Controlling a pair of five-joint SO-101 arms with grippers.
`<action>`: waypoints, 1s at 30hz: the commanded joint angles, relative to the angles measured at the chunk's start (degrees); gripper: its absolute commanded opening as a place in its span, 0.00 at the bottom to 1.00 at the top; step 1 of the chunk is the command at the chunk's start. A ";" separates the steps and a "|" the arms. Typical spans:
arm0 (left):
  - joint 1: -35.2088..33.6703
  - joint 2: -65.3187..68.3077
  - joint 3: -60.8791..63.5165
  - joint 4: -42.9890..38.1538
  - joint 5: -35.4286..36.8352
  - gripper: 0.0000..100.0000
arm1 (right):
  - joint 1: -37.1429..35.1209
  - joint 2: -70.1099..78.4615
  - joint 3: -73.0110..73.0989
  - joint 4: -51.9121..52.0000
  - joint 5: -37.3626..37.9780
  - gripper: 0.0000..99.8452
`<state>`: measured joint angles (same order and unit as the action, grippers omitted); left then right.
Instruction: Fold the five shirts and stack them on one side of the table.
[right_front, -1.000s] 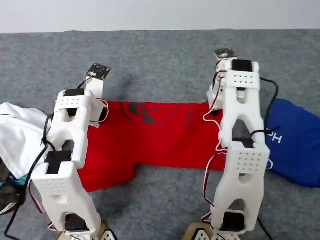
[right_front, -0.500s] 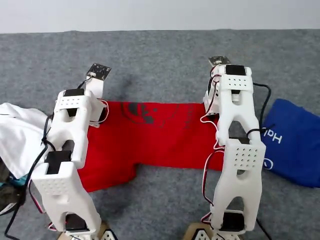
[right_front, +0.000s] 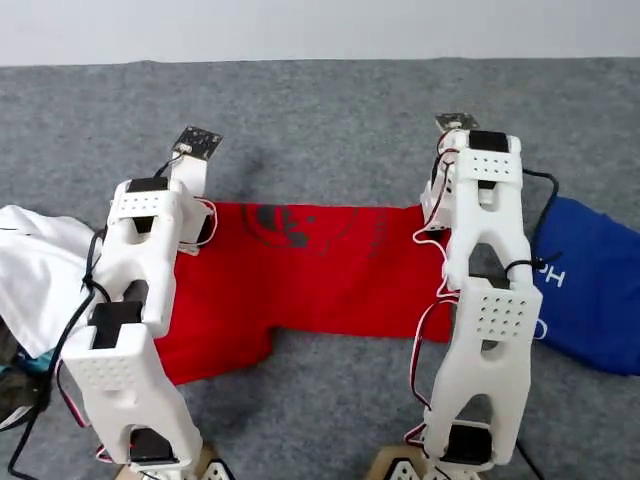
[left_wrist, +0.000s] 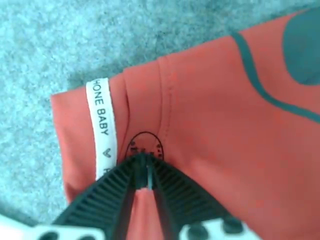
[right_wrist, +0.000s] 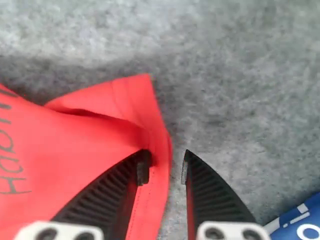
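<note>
Red shirt (right_front: 310, 270): spread flat on the grey table (right_front: 330, 120), between the two arms.
Left gripper (left_wrist: 145, 167): clenched on the red shirt's edge, beside a white label (left_wrist: 102, 127).
Right gripper (right_wrist: 165, 167): jaws parted, straddling the shirt's opposite corner.
Blue shirt (right_front: 590, 290): beside the right arm.
White shirt (right_front: 35, 270): beside the left arm.

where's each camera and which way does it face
High view: fixed above, looking down on the table; both arms show over the red shirt.
Left wrist view: on the left wrist, facing the left end effector, shut on the red shirt.
Right wrist view: on the right wrist, facing the open right end effector at the shirt's corner.
All three share the red shirt.
</note>
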<state>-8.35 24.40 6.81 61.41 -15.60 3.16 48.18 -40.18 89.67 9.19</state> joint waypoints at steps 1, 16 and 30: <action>0.44 -0.44 -0.75 0.09 0.44 0.01 | 0.04 -3.21 -3.43 -0.31 -0.18 0.12; 0.44 -0.44 -0.75 0.09 0.44 0.01 | 2.33 -4.35 -11.25 -3.74 5.45 0.01; 0.44 -0.53 -0.75 0.09 0.44 0.01 | 2.42 7.08 -26.29 -2.95 8.70 0.02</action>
<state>-8.35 24.40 6.81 61.41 -15.60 5.10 55.47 -61.54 86.07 17.45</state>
